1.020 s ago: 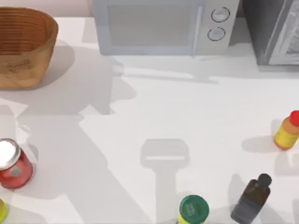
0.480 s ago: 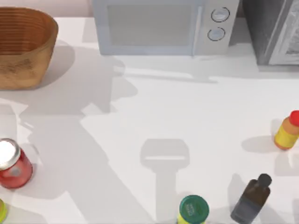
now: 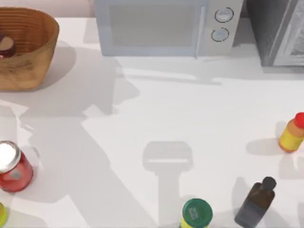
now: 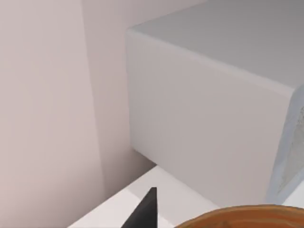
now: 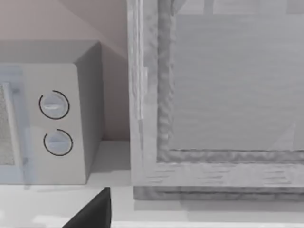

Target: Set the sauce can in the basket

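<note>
Sauce can inside basket at far-left corner of bench; risk notes.

The sauce can [image 3: 5, 46] sits low in the basket [image 3: 33, 71], hard against its left wall, dark top up. My left tool [image 4: 144, 213] shows one dark fingertip just above the basket rim [image 4: 247, 214]; I cannot tell whether either tool is spread or pressed together. My right arm is parked facing the grey cabinet. Risks, as I judge them: the can leaning on the ribbed wall and tipping; my left tool snagging the rim and dragging the basket.
</note>
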Motion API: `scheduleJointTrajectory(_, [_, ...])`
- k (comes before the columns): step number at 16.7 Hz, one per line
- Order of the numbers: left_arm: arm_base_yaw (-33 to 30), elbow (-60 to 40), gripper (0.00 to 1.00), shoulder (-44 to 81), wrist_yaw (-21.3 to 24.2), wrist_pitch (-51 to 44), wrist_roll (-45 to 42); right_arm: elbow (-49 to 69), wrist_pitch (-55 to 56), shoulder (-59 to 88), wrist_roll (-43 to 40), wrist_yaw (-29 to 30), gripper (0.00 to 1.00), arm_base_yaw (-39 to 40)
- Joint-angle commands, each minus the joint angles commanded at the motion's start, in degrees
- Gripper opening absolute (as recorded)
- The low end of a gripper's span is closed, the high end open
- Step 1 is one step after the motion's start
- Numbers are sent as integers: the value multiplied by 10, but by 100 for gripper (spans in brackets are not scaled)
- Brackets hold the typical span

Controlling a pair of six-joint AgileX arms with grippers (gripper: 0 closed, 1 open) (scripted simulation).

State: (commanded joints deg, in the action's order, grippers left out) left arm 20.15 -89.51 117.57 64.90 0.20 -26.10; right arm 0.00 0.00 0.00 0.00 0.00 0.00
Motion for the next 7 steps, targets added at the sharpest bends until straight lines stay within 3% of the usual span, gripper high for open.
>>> scheduleJointTrajectory(2, [0, 0, 100, 0, 0, 0, 0, 0, 0, 0, 0, 0, 100, 0])
scheduleJointTrajectory(7, [0, 0, 100, 0, 0, 0, 0, 0, 0, 0, 0, 0, 100, 0])
